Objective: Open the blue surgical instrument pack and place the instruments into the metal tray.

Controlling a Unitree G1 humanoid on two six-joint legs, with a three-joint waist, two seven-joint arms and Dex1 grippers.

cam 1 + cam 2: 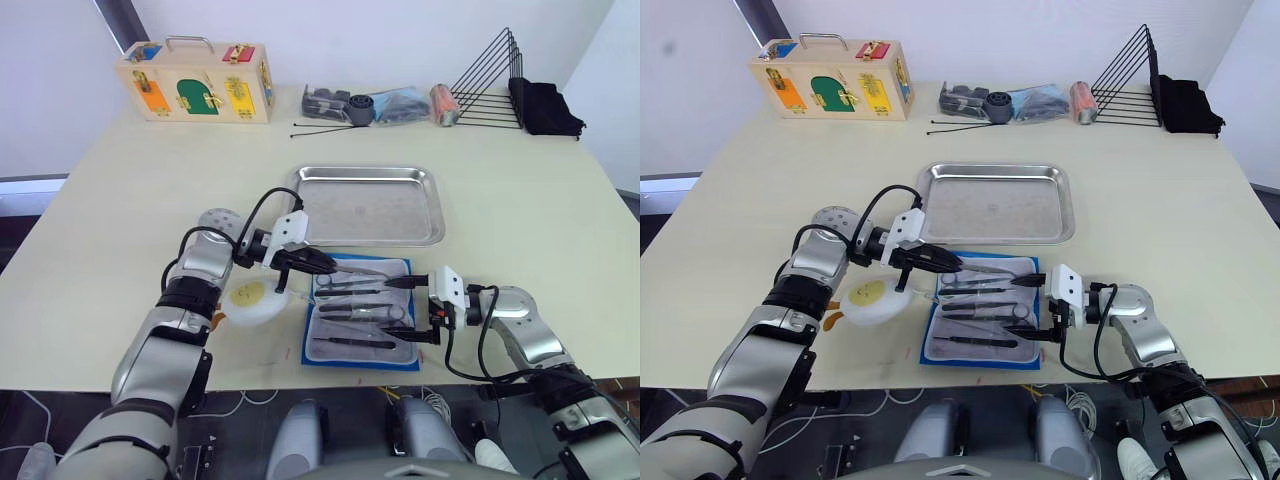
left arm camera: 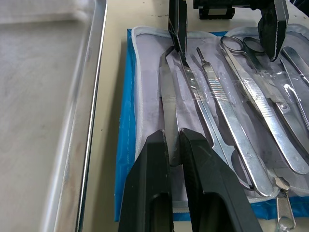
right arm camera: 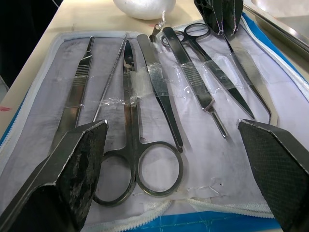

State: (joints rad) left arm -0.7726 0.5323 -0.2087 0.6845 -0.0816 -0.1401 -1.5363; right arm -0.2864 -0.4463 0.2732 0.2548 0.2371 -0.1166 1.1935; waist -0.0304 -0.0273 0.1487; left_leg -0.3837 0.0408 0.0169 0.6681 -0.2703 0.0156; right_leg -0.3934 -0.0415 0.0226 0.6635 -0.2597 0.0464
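The blue surgical instrument pack (image 1: pixel 400 352) lies open near the table's front edge, grey-white lining up. Several silvery instruments (image 3: pixel 159 92), scissors and straight tools, lie side by side under its clear straps. My left gripper (image 1: pixel 330 265) is at the pack's far left corner, its fingers (image 2: pixel 157 154) shut on a slim bent-tipped instrument (image 2: pixel 170 96) at the row's far end. My right gripper (image 1: pixel 412 310) stands open at the pack's right edge, its fingers (image 3: pixel 82 145) wide apart and holding nothing. Just beyond the pack lies the metal tray (image 1: pixel 365 173), with nothing in it.
A white egg-shaped toy (image 1: pixel 250 298) sits against the pack's left side, under my left wrist. Along the back edge are a wooden latch box (image 1: pixel 195 82), long black sticks (image 1: pixel 325 128), a bag of small parts (image 1: pixel 370 105), a black wire rack (image 1: pixel 490 85) and black cloth (image 1: pixel 545 105).
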